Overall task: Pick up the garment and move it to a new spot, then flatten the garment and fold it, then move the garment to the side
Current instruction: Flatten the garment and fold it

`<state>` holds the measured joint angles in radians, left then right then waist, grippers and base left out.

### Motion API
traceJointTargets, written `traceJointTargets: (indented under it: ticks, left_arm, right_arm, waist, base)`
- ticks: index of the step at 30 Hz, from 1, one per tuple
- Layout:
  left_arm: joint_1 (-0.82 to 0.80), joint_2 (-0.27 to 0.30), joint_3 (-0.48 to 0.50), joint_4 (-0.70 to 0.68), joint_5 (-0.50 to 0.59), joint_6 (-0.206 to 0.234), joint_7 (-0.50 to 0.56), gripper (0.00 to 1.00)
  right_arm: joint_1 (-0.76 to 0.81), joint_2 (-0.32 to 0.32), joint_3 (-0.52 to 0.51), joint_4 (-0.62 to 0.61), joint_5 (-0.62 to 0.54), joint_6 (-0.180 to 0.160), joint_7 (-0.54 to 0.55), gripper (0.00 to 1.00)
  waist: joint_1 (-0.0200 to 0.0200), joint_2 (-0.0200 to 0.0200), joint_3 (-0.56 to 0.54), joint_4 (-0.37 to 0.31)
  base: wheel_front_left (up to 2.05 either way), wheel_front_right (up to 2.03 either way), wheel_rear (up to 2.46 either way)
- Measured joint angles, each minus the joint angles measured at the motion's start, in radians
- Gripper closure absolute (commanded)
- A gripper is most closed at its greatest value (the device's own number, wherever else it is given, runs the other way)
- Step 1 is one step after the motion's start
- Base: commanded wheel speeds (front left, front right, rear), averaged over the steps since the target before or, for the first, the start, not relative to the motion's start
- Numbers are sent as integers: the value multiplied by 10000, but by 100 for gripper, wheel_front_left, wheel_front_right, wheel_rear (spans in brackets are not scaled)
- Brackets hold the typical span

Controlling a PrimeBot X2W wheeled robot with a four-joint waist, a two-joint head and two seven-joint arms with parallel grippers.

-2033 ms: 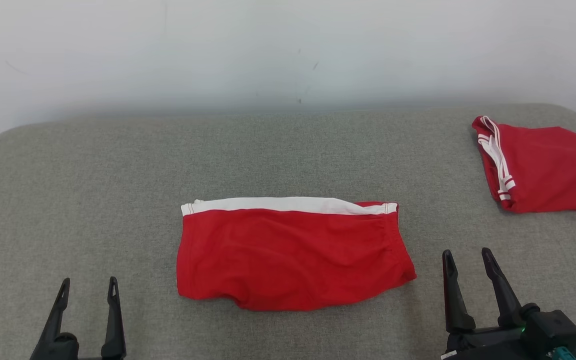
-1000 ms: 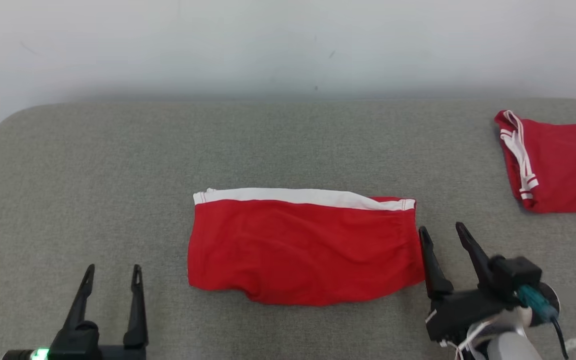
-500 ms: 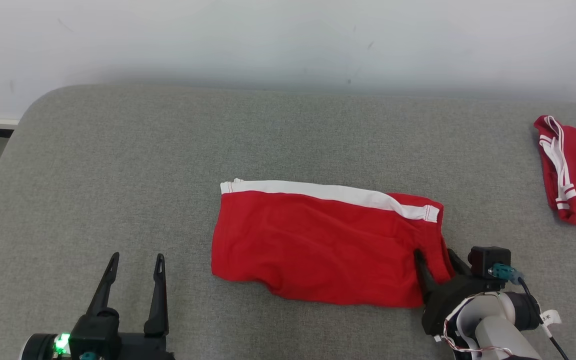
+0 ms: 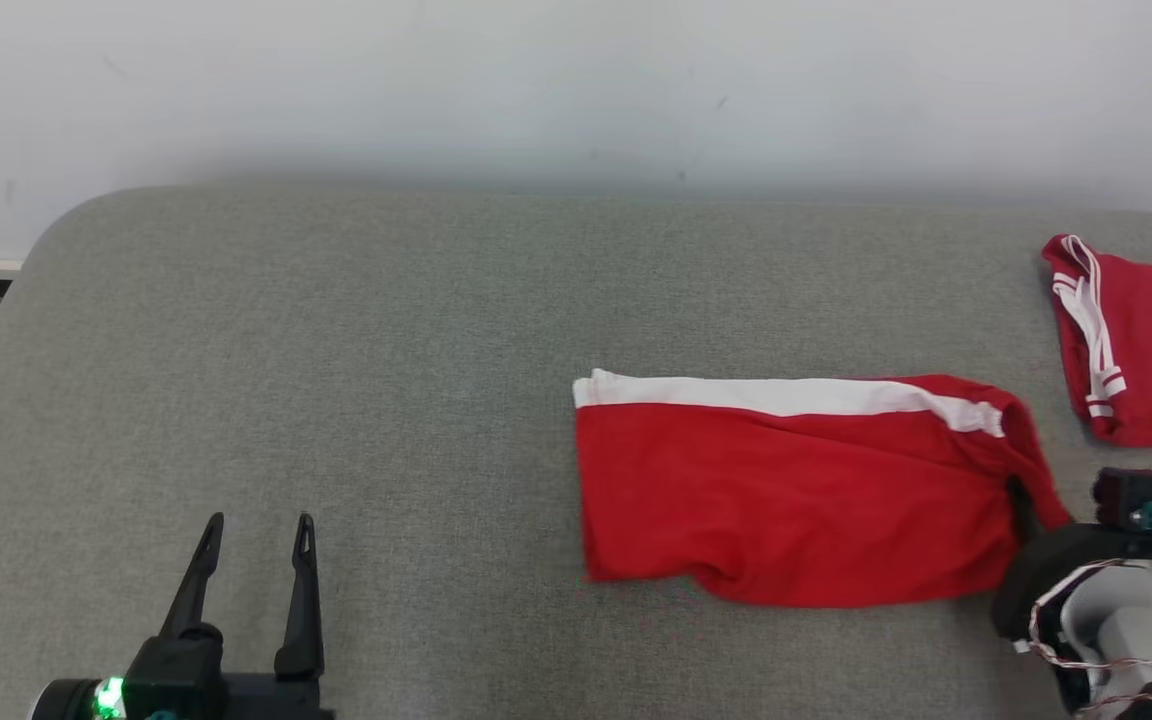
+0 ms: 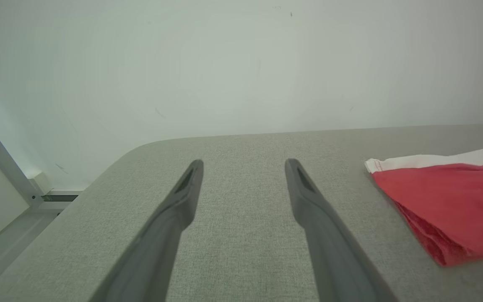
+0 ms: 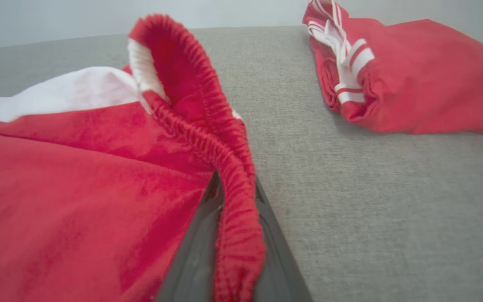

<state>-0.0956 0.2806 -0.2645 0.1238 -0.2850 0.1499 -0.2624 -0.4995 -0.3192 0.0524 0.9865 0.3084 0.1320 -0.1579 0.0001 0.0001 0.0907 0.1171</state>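
Observation:
The garment (image 4: 786,490) is a pair of red shorts with a white stripe, lying folded flat on the grey padded table (image 4: 336,350). My right gripper (image 4: 1031,505) is shut on its elastic waistband at the right end. In the right wrist view the ruched red band (image 6: 237,218) runs between the two dark fingers (image 6: 199,251) of that gripper (image 6: 235,209), lifted slightly off the table. My left gripper (image 4: 254,525) hovers open near the front left, well clear of the garment. The left wrist view shows the left gripper (image 5: 243,167) with nothing between its fingers, and the garment's left end (image 5: 447,197).
A second folded red garment with white stripes (image 4: 1146,340) lies at the table's right edge, close beyond the held waistband (image 6: 413,75). A pale wall runs behind the table. The table's rounded left corner (image 4: 46,240) drops off to the floor.
My right gripper closed on the garment's right waistband edge and dragged the garment to the right, towards the other red garment. The head camera also shifted. The left gripper stayed open.

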Motion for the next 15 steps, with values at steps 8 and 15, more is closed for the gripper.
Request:
traceJointTargets:
  ticks: [8,15]
  left_arm:
    - [358,-155,272,-90,86,12,0,0]
    - [367,-249,407,-79,117,-92,0,0]
  right_arm:
    - [128,-516,899,-1089,1868,0,1064,100]
    - [499,-886,1825,-4236,4798,-2,3126,100]
  waist:
    - [0,0,-39,-408]
    - [0,0,-87,-807]
  base:
    - [0,0,0]
    - [0,0,0]
